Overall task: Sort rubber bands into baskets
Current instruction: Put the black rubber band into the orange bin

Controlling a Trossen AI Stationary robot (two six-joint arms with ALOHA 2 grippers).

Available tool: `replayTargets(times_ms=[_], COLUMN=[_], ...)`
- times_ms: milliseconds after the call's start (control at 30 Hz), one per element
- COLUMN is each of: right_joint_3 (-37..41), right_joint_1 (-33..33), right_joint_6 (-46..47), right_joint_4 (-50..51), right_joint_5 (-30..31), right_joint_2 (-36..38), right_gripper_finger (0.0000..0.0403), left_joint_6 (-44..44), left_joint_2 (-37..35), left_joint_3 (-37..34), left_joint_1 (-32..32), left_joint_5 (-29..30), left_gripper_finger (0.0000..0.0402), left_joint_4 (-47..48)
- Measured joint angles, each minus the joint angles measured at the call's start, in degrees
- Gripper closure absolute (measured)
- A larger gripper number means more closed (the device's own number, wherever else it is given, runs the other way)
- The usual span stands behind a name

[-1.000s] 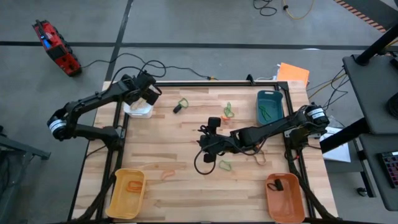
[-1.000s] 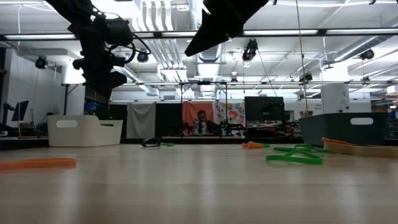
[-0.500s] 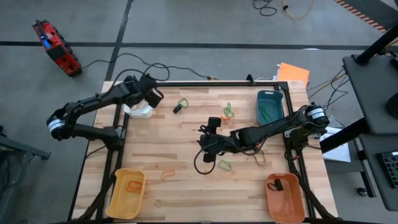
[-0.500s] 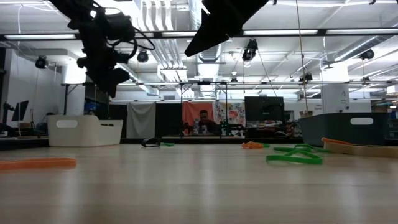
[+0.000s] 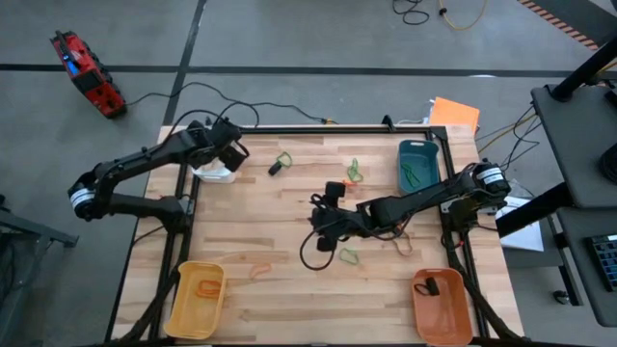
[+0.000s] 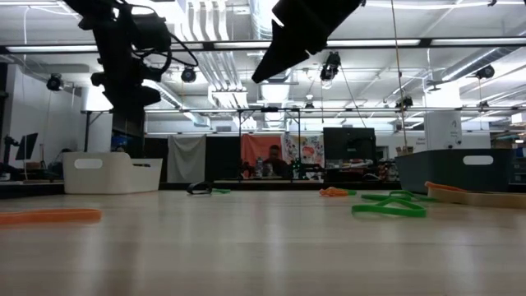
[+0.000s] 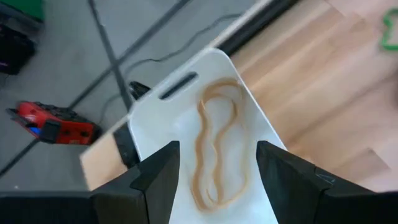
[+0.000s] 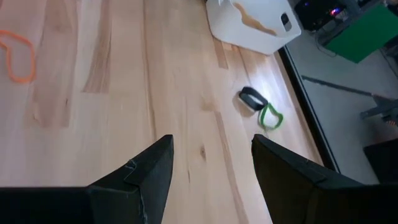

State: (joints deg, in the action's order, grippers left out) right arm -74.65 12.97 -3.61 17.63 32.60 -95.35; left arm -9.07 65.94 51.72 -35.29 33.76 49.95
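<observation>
no text or labels can be read.

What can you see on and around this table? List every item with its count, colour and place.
Rectangular plastic baskets: four, at the table's corners; white basket and yellow basket on the left, teal basket and orange basket on the right.
Thin rubber bands in baskets: at least four; tan band in white, green in teal, orange in yellow, black in orange.
Loose rubber bands: about six; green, black, orange, tan; scattered on the wooden table.
Red tool: one, on the floor.
Orange sheet: one, beside the teal basket.
Left gripper: open, above the white basket.
Right gripper: open, over mid-table.
</observation>
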Motion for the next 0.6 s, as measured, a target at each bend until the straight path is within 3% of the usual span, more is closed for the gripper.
replayTargets(times_ms=[167, 300, 433, 600], right_joint_3=[0.00, 0.01, 1.08, 3.81], right_joint_1=[-0.03, -0.17, -0.15, -0.13], right_joint_6=[1.29, 4.55, 7.11, 10.17], right_joint_4=[6.09, 9.89, 10.40, 11.36], right_joint_5=[0.63, 0.58, 0.54, 0.45], right_joint_2=[0.00, 0.00, 0.00, 0.23], right_gripper_finger=[0.0197, 0.0197, 0.0197, 0.0197], left_joint_6=[-4.10, -5.85, -7.65, -9.33], left_joint_2=[-2.07, -3.71, -5.09, -5.19], left_joint_3=[0.00, 0.00, 0.00, 0.00], left_joint_1=[0.99, 6.69, 17.02, 31.95], left_joint_5=[-9.03, -15.05, -11.45, -0.97], left_gripper_finger=[0.0203, 0.0203, 0.0203, 0.0203], left_joint_4=[0.18, -3.46, -8.92, -12.92])
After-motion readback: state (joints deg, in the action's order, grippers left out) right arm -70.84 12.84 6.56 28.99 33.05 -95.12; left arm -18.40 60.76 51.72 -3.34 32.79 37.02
